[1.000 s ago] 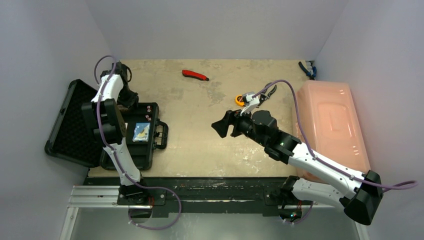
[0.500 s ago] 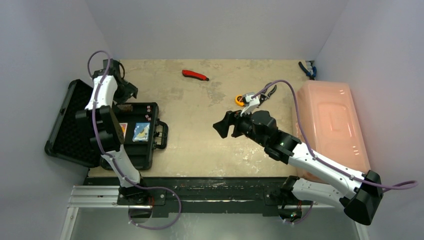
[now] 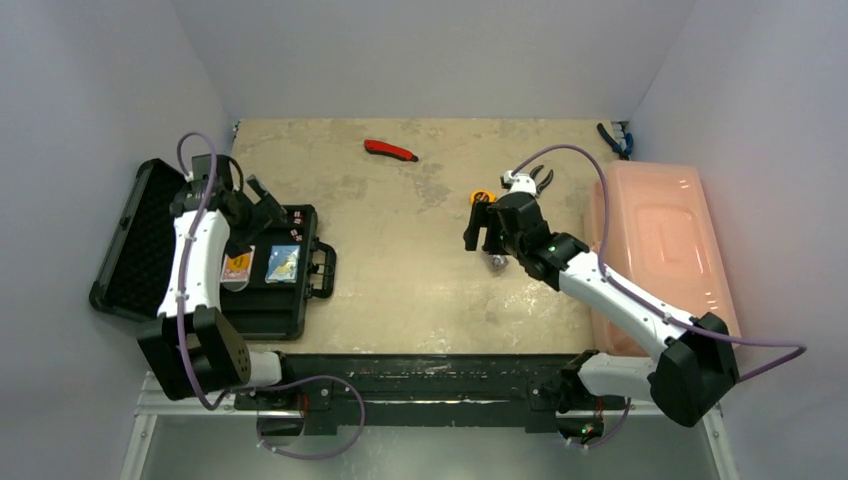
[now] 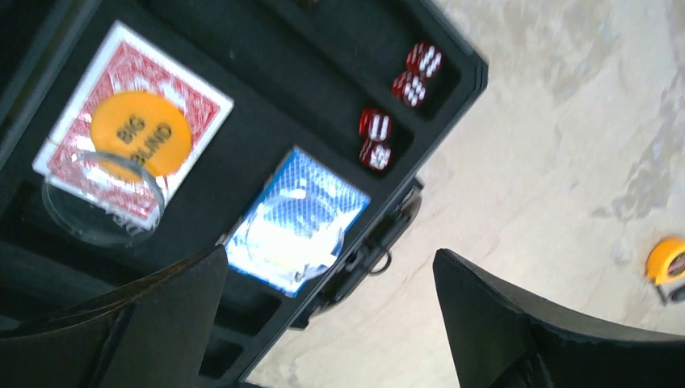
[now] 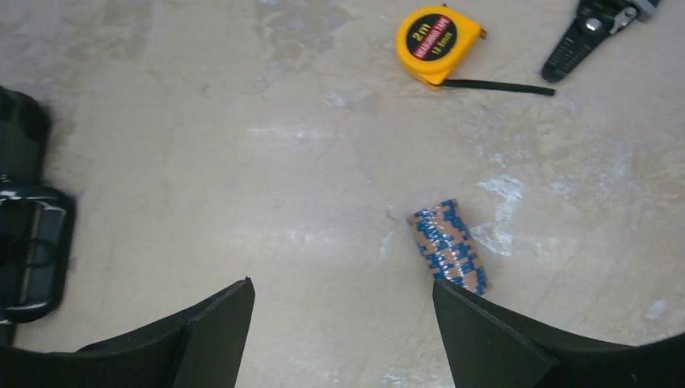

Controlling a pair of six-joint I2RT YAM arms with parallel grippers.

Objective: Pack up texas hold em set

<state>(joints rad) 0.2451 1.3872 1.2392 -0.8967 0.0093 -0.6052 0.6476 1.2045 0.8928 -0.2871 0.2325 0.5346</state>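
**Spotter:** On the table (image 5: 202, 162), where is the chip roll (image 5: 449, 246) lying?

**Operator:** I'm seeing it lying on its side, just ahead of one fingertip of my right gripper (image 5: 339, 299). The jaws are hanging wide open, gripping nothing.

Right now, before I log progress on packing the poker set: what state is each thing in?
Case: open, lid laid back.
Red deck: in its slot, orange disc on top.
Blue deck: in its slot.
Dice: in their recesses.
Chip roll: on its side, outside the case.
Tape measure: blade retracted.
Left gripper: open, empty.
Right gripper: open, empty.
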